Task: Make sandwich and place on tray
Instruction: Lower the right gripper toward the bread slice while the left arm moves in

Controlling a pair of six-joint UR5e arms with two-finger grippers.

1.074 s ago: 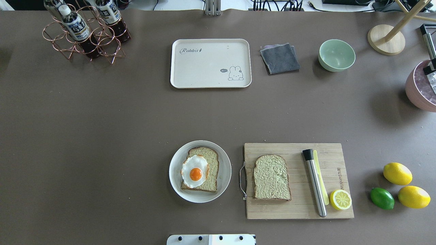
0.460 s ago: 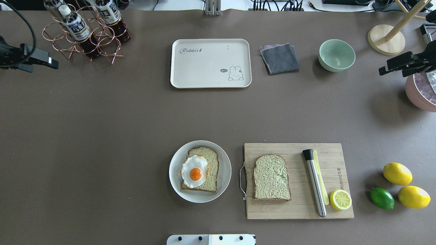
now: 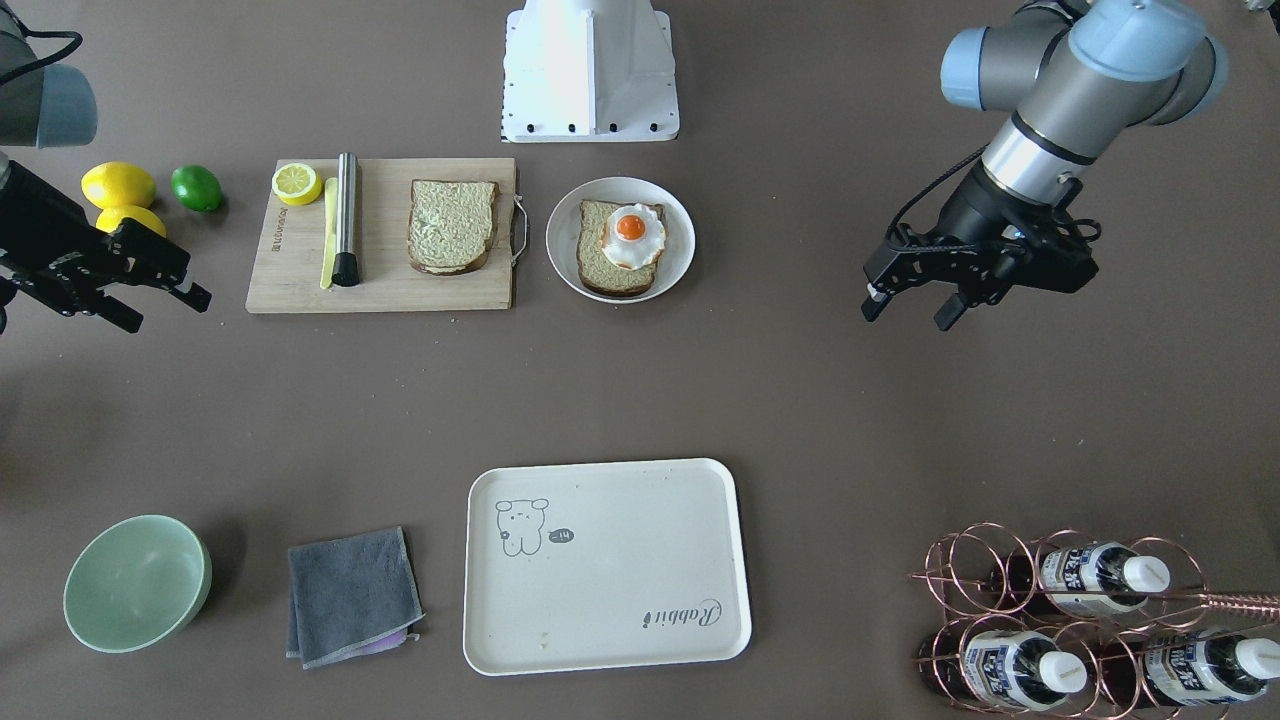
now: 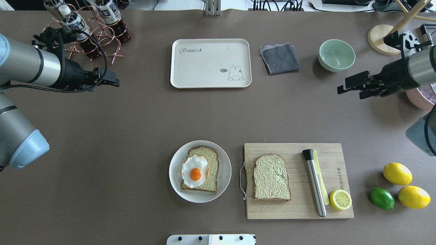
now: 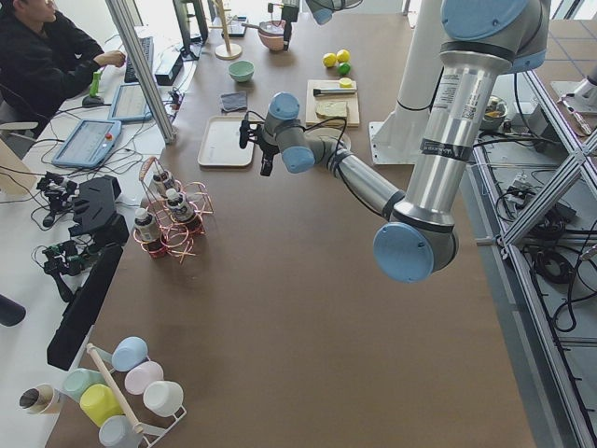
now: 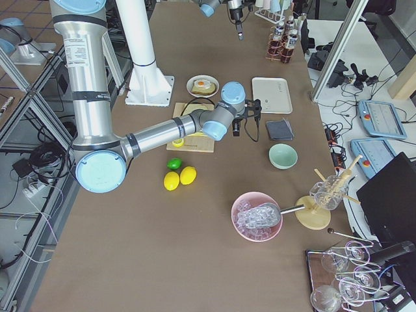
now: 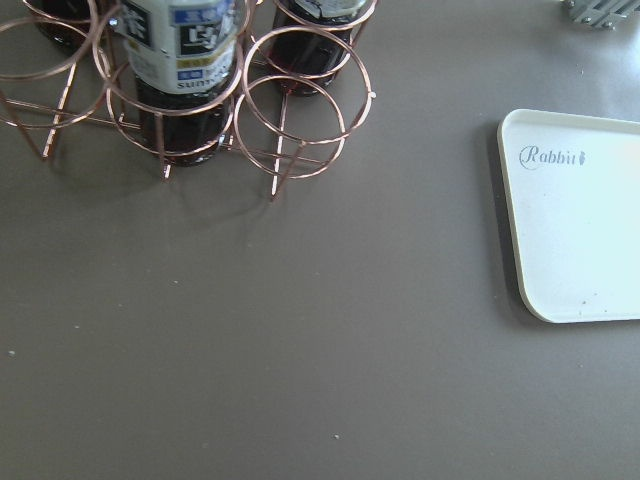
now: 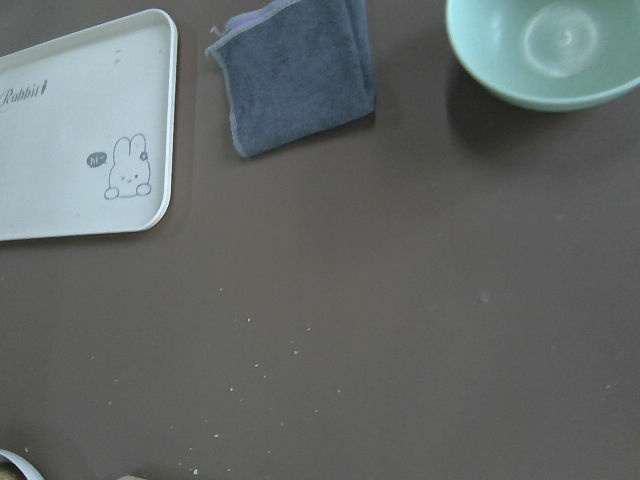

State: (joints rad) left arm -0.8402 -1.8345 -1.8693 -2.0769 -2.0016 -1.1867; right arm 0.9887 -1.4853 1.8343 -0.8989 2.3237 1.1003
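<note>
Both arms have swung in from the table's ends within the last second. Left gripper [image 3: 905, 312] and right gripper [image 3: 165, 312] hover with fingers apart, empty. 1 brown-crusted bread slice [image 4: 212, 170] carries the white fried egg [image 4: 195, 171] on the round white plate [image 4: 175, 182]. The 2nd bare bread slice [image 4: 271, 177] lies on the wooden cutting board [image 4: 296, 163]. Both are well apart from the cream rounded-rectangle tray [image 4: 204, 68]. Assembly looks about to begin.

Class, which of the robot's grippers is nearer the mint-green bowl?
Right. The right gripper hovers on the robot's side of the bowl; the left gripper hovers far beyond the tray, by the bottle rack.
</note>
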